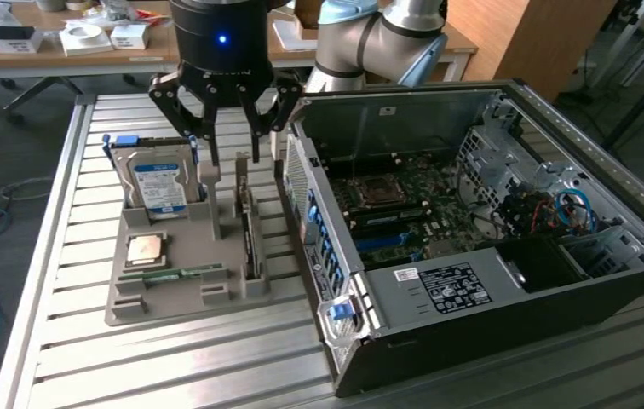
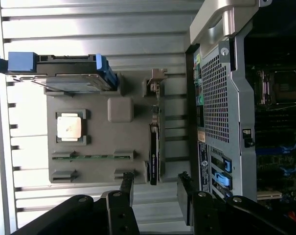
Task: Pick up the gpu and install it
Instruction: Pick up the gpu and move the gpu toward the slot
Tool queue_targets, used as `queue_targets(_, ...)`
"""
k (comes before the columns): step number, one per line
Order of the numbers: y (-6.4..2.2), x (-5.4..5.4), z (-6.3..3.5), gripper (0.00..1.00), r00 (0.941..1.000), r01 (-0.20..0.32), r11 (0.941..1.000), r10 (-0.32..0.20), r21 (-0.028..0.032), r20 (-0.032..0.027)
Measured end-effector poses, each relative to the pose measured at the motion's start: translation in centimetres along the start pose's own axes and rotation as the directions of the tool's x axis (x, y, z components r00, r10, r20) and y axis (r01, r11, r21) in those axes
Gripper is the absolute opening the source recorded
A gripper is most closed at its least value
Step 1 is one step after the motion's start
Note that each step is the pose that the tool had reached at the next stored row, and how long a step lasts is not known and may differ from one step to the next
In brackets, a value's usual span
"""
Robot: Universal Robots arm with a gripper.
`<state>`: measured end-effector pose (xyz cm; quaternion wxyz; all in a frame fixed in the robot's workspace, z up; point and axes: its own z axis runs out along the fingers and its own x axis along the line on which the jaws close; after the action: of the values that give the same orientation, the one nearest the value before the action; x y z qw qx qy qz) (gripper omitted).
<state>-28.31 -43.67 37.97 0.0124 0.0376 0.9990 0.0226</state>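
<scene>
**Gripper Position over the Parts Tray**

Fingers: the fingers are spread wide and released; nothing is grasped. In the wrist view they stand on either side of the line of the gpu, with one end of the card lying between them. No contact with the card is visible.

Gripper: the gripper hangs above the far end of the grey parts tray, between the hard drive and the computer case.

Task item: the gpu stands on edge in a slot along the tray edge towards the exterior view's right. Its pale metal bracket is at the end nearer the hard drive.

Clearances:
- Case side: a narrow strip of slatted aluminium table separates the card from the perforated rear wall of the case.
- Tray side: a narrower band of bare tray surface separates the card from the square block.
- The hard drive stands upright on edge in its slot, apart from the card.

Other tray contents: a processor lies flat in its recess; a green memory stick lies in its holders beside it.

Case: the side is open, exposing the motherboard.
</scene>
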Motion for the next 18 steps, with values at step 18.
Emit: queue_targets(18, -0.07, 0.0, 1.46, 0.49, 1.0, 0.0, 1.0, 0.0, 0.0, 0.0)
